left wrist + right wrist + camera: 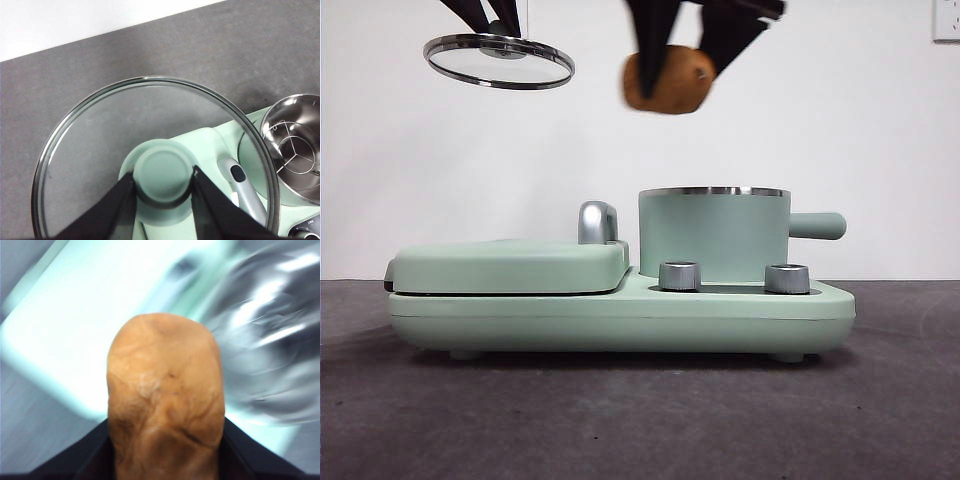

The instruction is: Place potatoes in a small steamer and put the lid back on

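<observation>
The orange-brown potato [669, 80] [165, 400] hangs high in the air, with my right gripper [685, 50] shut on it, a little left of and well above the small steamer [713, 232]. The mint-green steamer stands uncovered on its base; its steel inside with a wire rack [295, 150] shows in the left wrist view. My left gripper [162, 182] is shut on the mint-green knob [163, 172] of the glass lid [499, 59] [100, 130], held up high at the left, above the flat griddle cover.
The mint-green appliance base [620, 320] carries a closed griddle cover [510, 265] with a chrome handle [597, 222] on the left and two silver dials [680, 276] [786, 279] in front of the steamer. The steamer's stubby handle [817, 225] points right. Dark grey tabletop [620, 420] lies all around.
</observation>
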### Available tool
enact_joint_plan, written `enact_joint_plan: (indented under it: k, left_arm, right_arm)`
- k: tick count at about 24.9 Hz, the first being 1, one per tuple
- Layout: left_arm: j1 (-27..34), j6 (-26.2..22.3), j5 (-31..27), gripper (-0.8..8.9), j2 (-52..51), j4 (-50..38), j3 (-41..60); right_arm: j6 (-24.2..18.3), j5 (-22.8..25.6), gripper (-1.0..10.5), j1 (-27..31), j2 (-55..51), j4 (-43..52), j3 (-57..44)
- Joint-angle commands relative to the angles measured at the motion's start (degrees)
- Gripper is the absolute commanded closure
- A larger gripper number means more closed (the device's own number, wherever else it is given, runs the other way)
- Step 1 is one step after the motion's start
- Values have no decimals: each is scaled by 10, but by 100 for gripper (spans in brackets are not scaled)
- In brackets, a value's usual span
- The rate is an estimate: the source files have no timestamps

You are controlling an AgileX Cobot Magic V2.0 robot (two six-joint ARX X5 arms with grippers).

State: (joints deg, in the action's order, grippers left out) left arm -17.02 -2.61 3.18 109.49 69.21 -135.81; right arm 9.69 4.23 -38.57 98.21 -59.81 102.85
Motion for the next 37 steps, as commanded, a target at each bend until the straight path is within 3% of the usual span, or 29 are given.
enact_joint_plan:
  k: [1, 9, 20, 23, 30, 34, 37]
  left_arm:
    - [-3, -8, 2, 799, -4, -14, -23]
    - [-9, -8, 2, 799, -4, -15, -23]
    - [-28, -9, 2, 799, -4, -14, -23]
    - [-34, -9, 2, 799, -4, -14, -23]
    - [-51, -9, 2, 799, -4, -14, -23]
    - [-59, -9, 2, 799, -4, -14, -23]
    - [-70, -9, 2, 799, -4, -14, -23]
  right_arm:
    - [-25, -7, 803, 34, 27, 0, 30]
    - [-60, -63, 803, 112, 103, 28, 57]
    - [-79, -74, 793, 125, 185, 42, 58]
    - [-79, -76, 751, 125, 186, 44, 58]
    - [-71, -73, 450, 132, 186, 24, 82]
    - [-56, -72, 449, 137, 186, -33, 142]
    - [-57, -72, 452, 145, 175, -134, 214]
